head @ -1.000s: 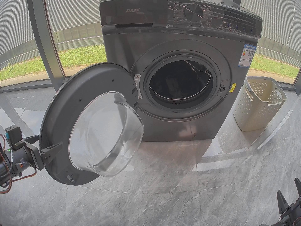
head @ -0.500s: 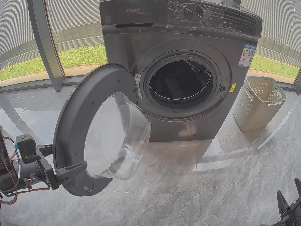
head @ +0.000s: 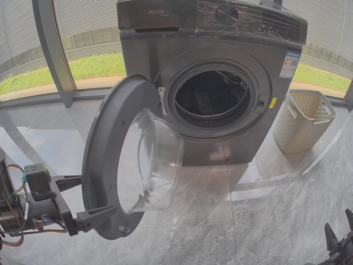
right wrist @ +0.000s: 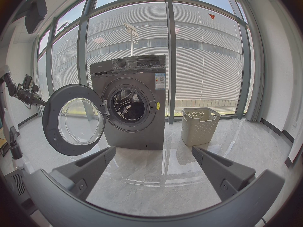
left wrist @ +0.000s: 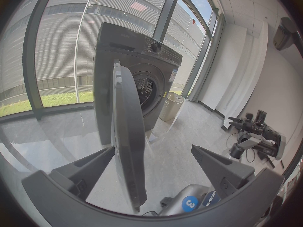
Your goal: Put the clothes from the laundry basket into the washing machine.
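A: Grey washer (head: 213, 92) at twelve o'clock in the head view, its mouth open. Where is the door?
B: Door (head: 106, 148) hangs on its hinge at nine o'clock of the mouth and stands swung out toward seven. Its glass bowl (head: 154, 162) faces three o'clock.
A: And the left gripper?
B: Left gripper (head: 98, 194) sits at eight o'clock, fingers (head: 97, 216) apart, straddling the door's lower rim, with one finger in front and one behind. In the left wrist view the door stands edge-on between them, just beside one finger. Whether it touches, I cannot tell.
A: Right gripper?
B: Right gripper (head: 340, 240) is low at five o'clock, well apart from the washer. Its own view shows the fingers spread wide, with floor (right wrist: 157, 180) seen between them.
A: Basket?
B: Basket (head: 305, 122), cream and perforated, stands upright on the floor at three o'clock of the washer, just beside it.
A: Clothes?
B: Something dark lies in the drum (right wrist: 129, 109) in the right wrist view, but it is too small to name.
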